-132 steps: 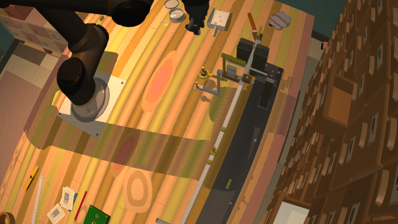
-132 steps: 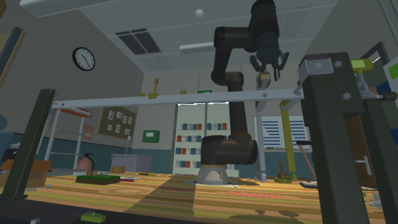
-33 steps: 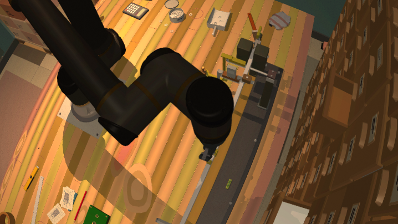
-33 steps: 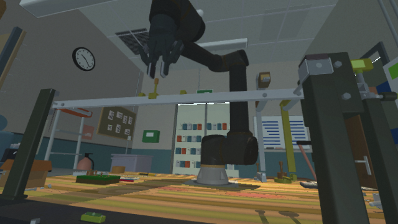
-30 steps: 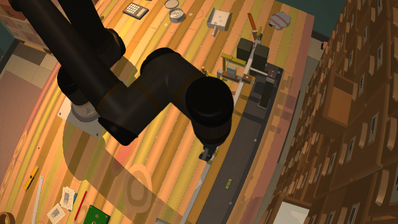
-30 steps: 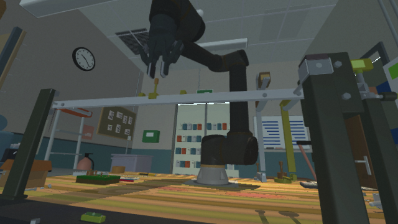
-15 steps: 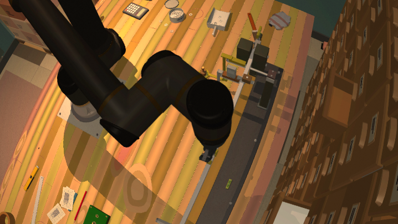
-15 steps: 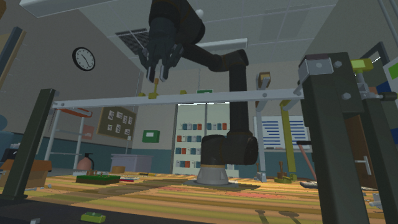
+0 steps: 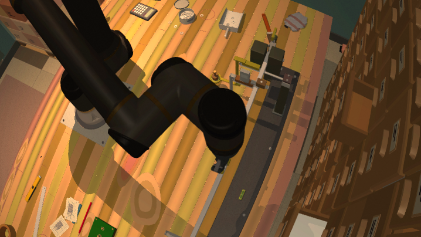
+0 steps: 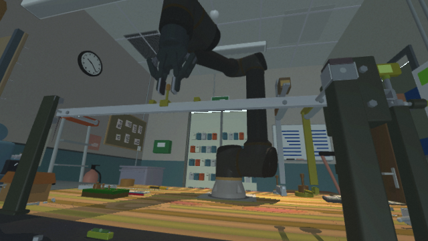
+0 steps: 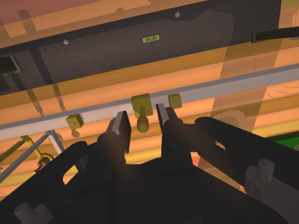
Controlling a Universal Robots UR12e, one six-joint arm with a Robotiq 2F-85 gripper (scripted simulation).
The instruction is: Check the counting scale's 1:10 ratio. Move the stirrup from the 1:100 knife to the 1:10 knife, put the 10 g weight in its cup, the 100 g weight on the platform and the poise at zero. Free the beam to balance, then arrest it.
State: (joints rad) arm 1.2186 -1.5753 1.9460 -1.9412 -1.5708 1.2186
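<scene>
The poise (image 11: 140,106), a yellow block with a stem and knob pointing up, sits on the long grey beam (image 11: 179,93) of the counting scale, between two small yellow knife blocks (image 11: 175,100) (image 11: 73,120). The stirrup with its cup (image 11: 42,159) hangs below the beam off to one side, with a brown weight in the cup. My gripper (image 11: 140,117) (image 10: 168,87) hovers just above the beam with the poise knob (image 10: 166,90) between its fingers, which are partly open and hold nothing.
The dark scale base (image 9: 253,165) with a small green level (image 9: 241,194) runs under the beam, with posts (image 10: 28,157) (image 10: 362,150) at both ends. The striped table carries a calculator (image 9: 143,11), tins, a tray and a green board (image 9: 101,228).
</scene>
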